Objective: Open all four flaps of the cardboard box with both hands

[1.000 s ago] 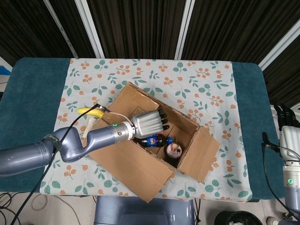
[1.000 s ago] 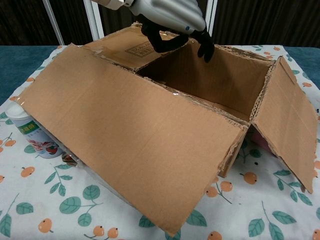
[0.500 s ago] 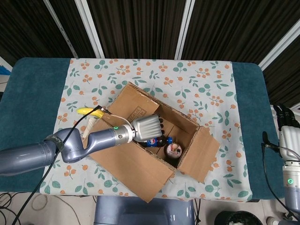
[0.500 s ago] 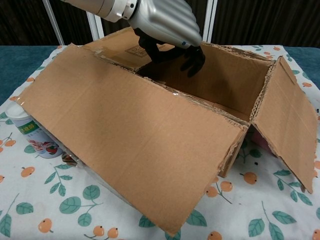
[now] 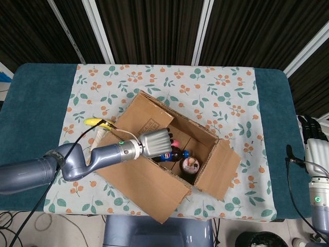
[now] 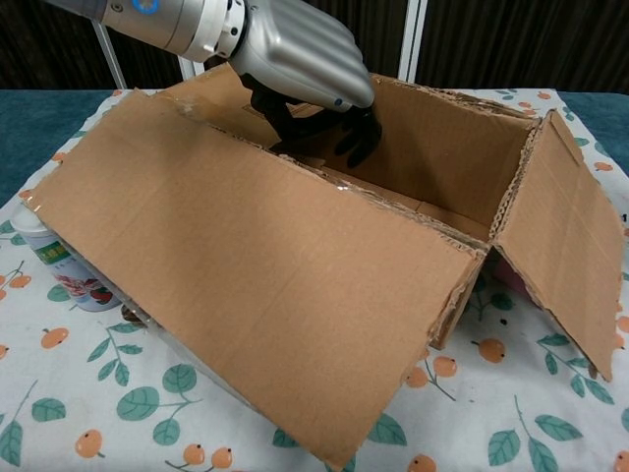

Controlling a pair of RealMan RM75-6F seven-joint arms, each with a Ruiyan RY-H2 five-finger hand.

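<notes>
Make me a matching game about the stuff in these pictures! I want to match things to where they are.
Things:
1. left hand
2. right hand
3. banana
4. soda bottle

Places:
A. on the tablecloth, beside the cardboard box
B. lying inside the box
C. off past the table's right edge
D. reaching over the box's opening

Pairs: 1-D, 2-C, 3-A, 4-B
</notes>
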